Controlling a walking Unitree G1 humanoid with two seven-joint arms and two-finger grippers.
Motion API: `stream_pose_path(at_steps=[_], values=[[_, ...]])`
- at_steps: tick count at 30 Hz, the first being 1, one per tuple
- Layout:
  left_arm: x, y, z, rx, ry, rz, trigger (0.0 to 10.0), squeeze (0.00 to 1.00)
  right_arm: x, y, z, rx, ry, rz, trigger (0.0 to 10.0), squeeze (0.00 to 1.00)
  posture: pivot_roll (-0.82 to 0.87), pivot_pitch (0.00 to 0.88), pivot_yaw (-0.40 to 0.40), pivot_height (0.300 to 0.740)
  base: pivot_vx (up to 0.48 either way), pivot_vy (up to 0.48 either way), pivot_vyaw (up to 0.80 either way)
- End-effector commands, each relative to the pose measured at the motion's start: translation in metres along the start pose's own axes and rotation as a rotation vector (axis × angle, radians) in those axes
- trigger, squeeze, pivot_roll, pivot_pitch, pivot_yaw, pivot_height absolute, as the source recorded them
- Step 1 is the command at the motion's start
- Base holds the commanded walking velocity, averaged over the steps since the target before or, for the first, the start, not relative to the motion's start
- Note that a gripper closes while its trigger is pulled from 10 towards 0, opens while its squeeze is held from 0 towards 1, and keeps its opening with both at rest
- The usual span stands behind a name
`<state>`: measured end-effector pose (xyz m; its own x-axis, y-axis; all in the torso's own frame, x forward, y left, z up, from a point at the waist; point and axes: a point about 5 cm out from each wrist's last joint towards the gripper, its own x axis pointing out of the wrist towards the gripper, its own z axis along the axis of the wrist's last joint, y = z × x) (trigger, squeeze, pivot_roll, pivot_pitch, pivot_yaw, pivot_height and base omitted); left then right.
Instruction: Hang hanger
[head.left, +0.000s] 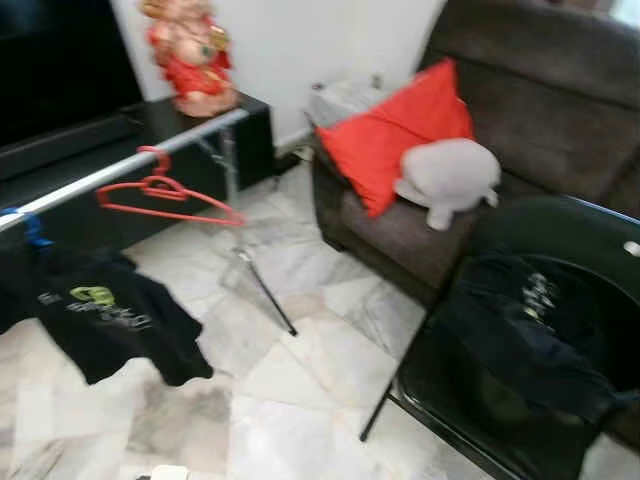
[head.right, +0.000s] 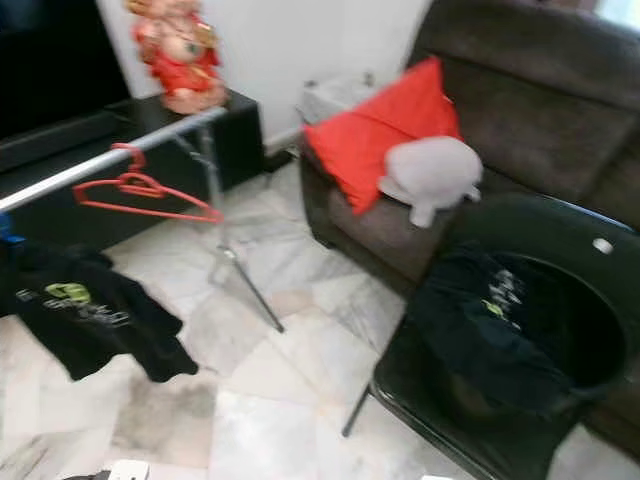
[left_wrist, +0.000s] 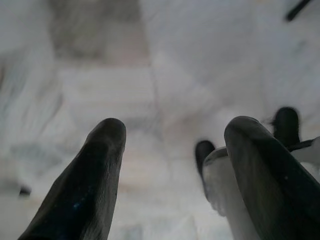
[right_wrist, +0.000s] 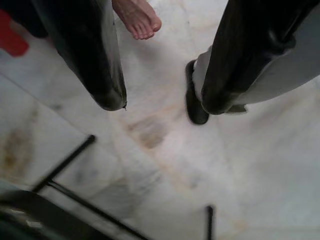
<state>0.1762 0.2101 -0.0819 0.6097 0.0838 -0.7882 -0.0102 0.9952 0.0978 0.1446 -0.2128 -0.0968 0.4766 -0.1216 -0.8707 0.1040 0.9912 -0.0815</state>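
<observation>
Your left end effector (left_wrist: 172, 145) hangs over the marble floor (left_wrist: 100, 95), its fingers apart and holding nothing. Your right end effector (right_wrist: 162, 102) is the same, spread wide above the floor, with a person's bare foot (right_wrist: 137, 17) just beyond its fingertips. The red hanger (head.left: 165, 195) is well away from both, hooked on the silver rail (head.left: 120, 165), beside a black T-shirt (head.left: 105, 315) on that rail.
</observation>
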Motion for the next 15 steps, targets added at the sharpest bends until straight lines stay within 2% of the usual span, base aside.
stream_pose_path(at_steps=[1, 4, 11, 15], values=[[-0.0021, 0.0067, -0.0070, 0.018, 0.022, 0.016, 10.0, 0.00, 0.0000, 0.0052, -0.0019, 0.012, 0.002, 0.013, 10.0, 0.00, -0.04, 0.053, 0.028, 0.740, 0.000, 0.000, 0.00], [-0.0021, 0.0074, -0.0067, 0.036, 0.022, 0.019, 10.0, 0.00, 0.0000, 0.0053, -0.0019, 0.010, 0.002, 0.015, 10.0, 0.00, -0.04, 0.053, 0.028, 0.740, 0.000, -0.081, 0.00], [-0.0024, 0.0093, -0.0069, 0.002, 0.017, 0.035, 10.0, 0.00, -0.0001, 0.0056, -0.0021, 0.013, -0.001, 0.016, 10.0, 0.00, -0.04, 0.053, 0.028, 0.740, 0.000, -0.034, 0.00], [-0.0023, 0.0091, -0.0062, -0.005, 0.013, 0.036, 10.0, 0.00, -0.0002, 0.0055, -0.0024, 0.011, 0.000, 0.017, 10.0, 0.00, -0.04, 0.053, 0.027, 0.740, 0.000, 0.000, -0.80]])
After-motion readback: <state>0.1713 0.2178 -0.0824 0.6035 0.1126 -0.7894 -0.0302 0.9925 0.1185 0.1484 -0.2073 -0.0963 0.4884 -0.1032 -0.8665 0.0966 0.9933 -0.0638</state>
